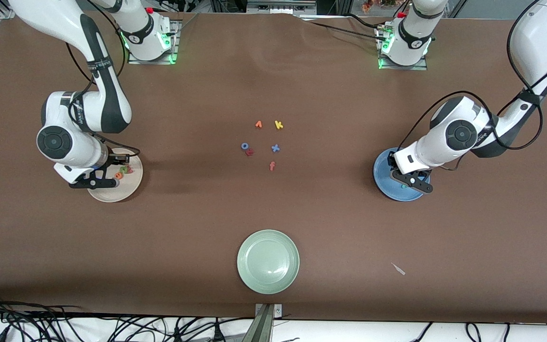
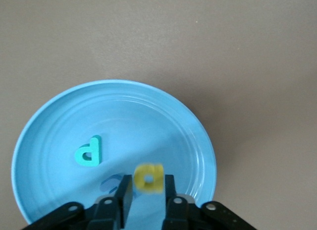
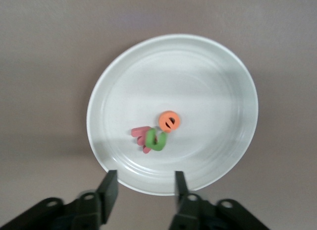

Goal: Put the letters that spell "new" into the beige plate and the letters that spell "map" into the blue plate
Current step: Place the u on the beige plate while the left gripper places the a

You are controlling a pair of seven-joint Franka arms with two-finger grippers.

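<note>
The blue plate (image 2: 148, 116) lies at the left arm's end of the table, and my left gripper (image 2: 146, 178) hangs over it. Its jaws stand slightly open. A blurred yellow a (image 2: 149, 178) sits loose between the tips, with a gap on one side. A teal p (image 2: 89, 151) lies in the plate, and a blue letter (image 2: 110, 181) lies partly hidden under one finger. My right gripper (image 3: 144, 174) is open and empty over the rim of the beige plate (image 3: 198, 71). In that plate lie the orange e (image 3: 170, 121), green n (image 3: 157, 140) and pinkish w (image 3: 142, 137), bunched together.
In the middle of the table lie an orange v (image 1: 258, 124), yellow k (image 1: 278, 125), blue x (image 1: 275, 148), orange-red f (image 1: 272, 166) and two more small letters (image 1: 247, 149). A pale green plate (image 1: 268, 261) sits nearest the front camera.
</note>
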